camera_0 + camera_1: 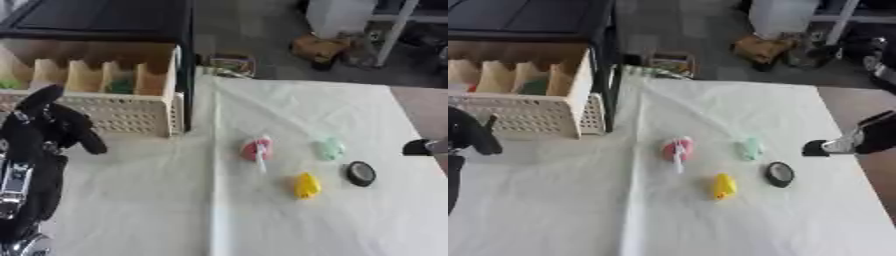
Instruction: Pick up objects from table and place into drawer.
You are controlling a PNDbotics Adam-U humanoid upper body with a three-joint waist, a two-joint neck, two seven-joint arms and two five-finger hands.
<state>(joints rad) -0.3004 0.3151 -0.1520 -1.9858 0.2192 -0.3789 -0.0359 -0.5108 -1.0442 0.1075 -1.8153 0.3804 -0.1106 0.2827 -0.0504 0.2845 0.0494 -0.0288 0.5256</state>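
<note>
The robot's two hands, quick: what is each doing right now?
Left hand: fingers curled, holding nothing.
Right hand: open, holding nothing.

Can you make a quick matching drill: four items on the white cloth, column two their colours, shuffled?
Things:
1. Round piece with a white stick
2. Small pale lump
3. Flat disc
4. Nearest small piece

Colours:
A. Black
B. Yellow
C. Red
D. Light green

Pairs: 1-C, 2-D, 3-A, 4-B
</note>
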